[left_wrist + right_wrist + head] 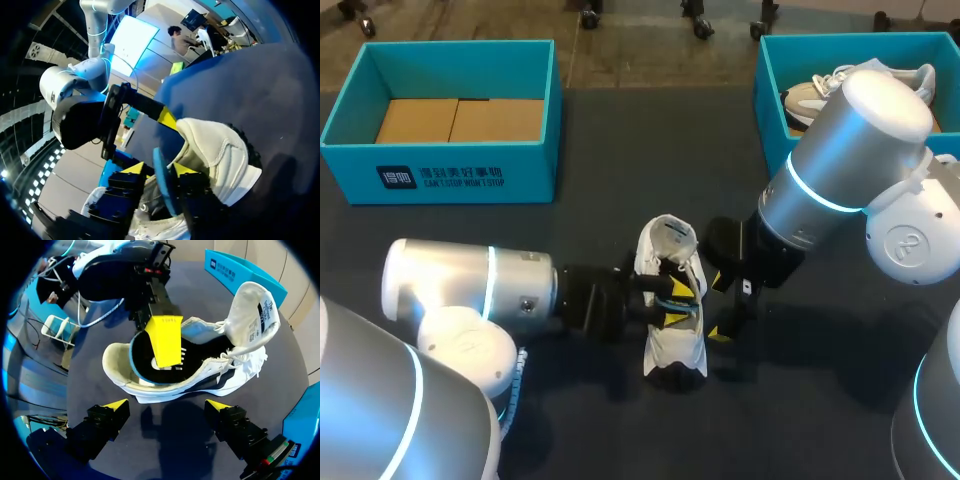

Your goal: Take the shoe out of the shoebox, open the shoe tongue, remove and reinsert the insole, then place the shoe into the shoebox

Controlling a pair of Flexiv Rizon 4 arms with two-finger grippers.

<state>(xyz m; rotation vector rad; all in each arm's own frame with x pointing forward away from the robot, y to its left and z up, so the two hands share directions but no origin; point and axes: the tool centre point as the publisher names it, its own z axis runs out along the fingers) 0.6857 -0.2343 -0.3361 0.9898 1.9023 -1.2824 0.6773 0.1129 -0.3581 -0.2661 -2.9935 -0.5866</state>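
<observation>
Shoe (672,350) rests on the dark table (610,140) at centre frame in the head view, outside both boxes. Its tongue (668,238) is folded up and back. Left gripper (675,304) comes in from the left and reaches into the shoe's opening. It is opening around the blue-edged insole (161,182), letting it go. Right gripper (718,306) stands just right of the shoe, fingers spread wide, gripping nothing. A teal shoebox (440,165) sits at upper left. A second teal box (770,95) at upper right holds another shoe (810,100).

A dark, matte table (600,140) spreads wide, soft shadows lying on its surface.
</observation>
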